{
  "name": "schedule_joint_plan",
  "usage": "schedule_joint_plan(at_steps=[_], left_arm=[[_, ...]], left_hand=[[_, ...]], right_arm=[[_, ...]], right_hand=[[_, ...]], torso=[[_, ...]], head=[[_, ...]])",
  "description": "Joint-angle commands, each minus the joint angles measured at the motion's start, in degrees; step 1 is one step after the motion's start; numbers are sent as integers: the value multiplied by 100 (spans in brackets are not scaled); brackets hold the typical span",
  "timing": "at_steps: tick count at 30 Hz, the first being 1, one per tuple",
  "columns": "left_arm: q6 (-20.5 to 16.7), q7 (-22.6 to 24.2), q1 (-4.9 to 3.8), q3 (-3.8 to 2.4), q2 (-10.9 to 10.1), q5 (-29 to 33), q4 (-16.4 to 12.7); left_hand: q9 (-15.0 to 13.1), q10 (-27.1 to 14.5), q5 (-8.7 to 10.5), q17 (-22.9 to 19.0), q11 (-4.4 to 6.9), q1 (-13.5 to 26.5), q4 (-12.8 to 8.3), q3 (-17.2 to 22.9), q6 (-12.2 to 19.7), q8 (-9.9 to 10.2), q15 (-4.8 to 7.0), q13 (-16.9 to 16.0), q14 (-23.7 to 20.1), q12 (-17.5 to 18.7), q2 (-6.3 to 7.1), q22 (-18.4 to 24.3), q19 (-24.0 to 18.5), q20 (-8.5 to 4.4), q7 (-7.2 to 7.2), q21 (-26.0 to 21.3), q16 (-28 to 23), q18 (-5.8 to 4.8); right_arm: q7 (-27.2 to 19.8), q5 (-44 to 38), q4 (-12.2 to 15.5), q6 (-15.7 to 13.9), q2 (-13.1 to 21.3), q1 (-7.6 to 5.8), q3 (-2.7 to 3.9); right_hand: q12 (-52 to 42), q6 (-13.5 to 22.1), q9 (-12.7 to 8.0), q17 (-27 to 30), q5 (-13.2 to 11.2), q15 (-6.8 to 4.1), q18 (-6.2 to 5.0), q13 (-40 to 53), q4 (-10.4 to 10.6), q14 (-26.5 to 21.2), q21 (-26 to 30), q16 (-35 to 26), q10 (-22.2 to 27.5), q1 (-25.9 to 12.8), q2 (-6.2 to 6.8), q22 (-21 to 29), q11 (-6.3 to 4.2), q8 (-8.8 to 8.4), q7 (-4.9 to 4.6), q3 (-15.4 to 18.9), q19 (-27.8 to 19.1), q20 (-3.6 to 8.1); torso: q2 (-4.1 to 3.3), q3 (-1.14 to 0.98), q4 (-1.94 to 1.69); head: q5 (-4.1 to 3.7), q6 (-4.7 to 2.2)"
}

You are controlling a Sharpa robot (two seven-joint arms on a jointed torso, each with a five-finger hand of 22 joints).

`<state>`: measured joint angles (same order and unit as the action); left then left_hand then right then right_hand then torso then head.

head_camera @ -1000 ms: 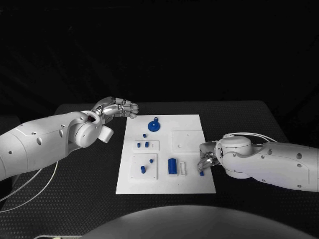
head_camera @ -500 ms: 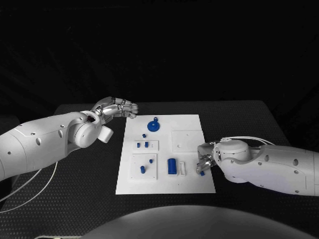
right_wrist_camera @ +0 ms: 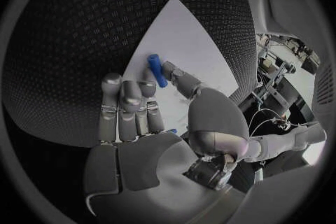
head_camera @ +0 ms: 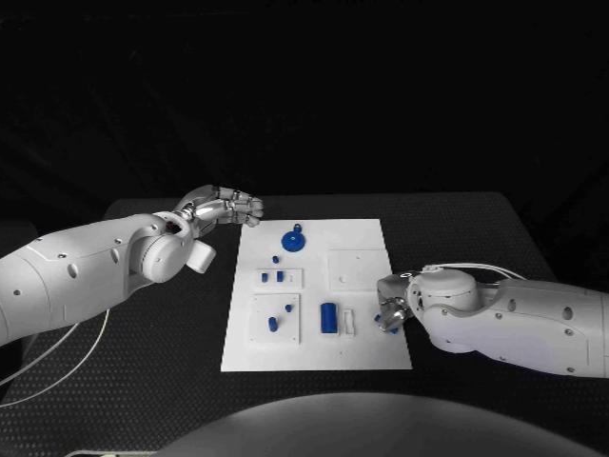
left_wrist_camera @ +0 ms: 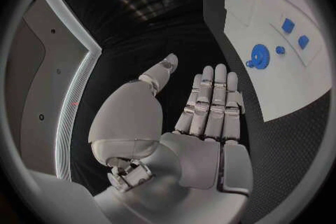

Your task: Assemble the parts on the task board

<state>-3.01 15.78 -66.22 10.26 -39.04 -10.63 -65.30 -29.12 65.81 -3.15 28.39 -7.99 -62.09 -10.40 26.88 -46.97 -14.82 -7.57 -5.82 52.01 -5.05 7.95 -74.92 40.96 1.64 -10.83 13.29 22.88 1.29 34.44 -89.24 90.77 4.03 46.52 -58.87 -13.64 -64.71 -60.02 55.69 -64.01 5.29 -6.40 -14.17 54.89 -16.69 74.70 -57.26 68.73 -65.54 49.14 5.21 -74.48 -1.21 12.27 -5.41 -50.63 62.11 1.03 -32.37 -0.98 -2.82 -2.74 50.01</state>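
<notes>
1. Hovering over the board's [head_camera: 319, 354] right edge, the right hand [head_camera: 391, 311] is reaching its thumb and fingers down at a blue peg [right_wrist_camera: 157, 70] lying there; I cannot tell whether it is gripping it.
2. The left hand [head_camera: 225, 207] is hanging off the board's far left corner, fingers straight and close together, holding nothing.
3. A blue gear [head_camera: 294, 242] is sitting on the board's far end.
</notes>
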Motion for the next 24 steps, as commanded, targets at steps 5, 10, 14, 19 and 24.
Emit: schedule_joint_plan(at_steps=[5,10,14,19,24], left_arm=[[45,32,-15,-3,-7,25,-19],[45,29,-20,-3,-9,20,-23],[44,29,-23,-3,-6,17,-22],[41,29,-29,-3,-8,14,-26],[42,25,-37,-3,-10,10,-30]], left_hand=[[7,35,-13,6,6,7,33,-5,22,-21,8,6,11,3,-42,-123,24,5,9,-19,-40,27],[7,35,-13,6,6,5,32,-5,23,-21,8,6,11,4,-40,-123,24,5,9,-19,-40,27],[7,36,-13,7,6,3,32,-4,22,-21,8,6,11,4,-40,-124,25,5,9,-20,-40,28],[8,38,-14,7,7,1,32,-4,22,-22,8,7,12,3,-40,-124,25,5,9,-20,-40,28],[8,38,-14,8,7,-1,31,-4,21,-23,8,7,13,4,-39,-124,26,5,9,-21,-40,28]], right_arm=[[-63,1277,-79,-238,71,70,-54],[-137,1753,-45,-643,115,63,-53],[-236,2519,-5,-1074,111,-19,-52],[-252,2858,64,-1199,83,-76,-51],[-249,3115,76,-1289,38,-80,-51]], right_hand=[[4,-69,-1751,9,-73,5,-83,-2,1,-7,-54,31,-34,308,-356,-17,25,25,7,-159,7,-35],[-3,-93,-1762,11,-60,3,-83,-2,0,5,-67,39,-52,283,-336,-21,20,34,13,-189,20,-38],[-12,-126,-1776,16,-40,-4,-83,-3,3,22,-80,47,-79,248,-302,-21,9,48,24,-221,43,-35],[-18,-156,-1793,28,33,-16,-83,-4,3,40,-86,47,-107,199,-277,-13,-4,61,36,-243,70,-26],[-18,-172,-1805,37,87,-26,-83,-6,5,49,-90,44,-121,138,-259,-7,-10,68,42,-223,87,-21]], torso=[[-4,0,-1],[-1,3,1],[2,3,0],[-2,6,-4],[-1,12,-9]], head=[[28,-1],[47,-1],[68,-1],[80,-1],[83,-1]])
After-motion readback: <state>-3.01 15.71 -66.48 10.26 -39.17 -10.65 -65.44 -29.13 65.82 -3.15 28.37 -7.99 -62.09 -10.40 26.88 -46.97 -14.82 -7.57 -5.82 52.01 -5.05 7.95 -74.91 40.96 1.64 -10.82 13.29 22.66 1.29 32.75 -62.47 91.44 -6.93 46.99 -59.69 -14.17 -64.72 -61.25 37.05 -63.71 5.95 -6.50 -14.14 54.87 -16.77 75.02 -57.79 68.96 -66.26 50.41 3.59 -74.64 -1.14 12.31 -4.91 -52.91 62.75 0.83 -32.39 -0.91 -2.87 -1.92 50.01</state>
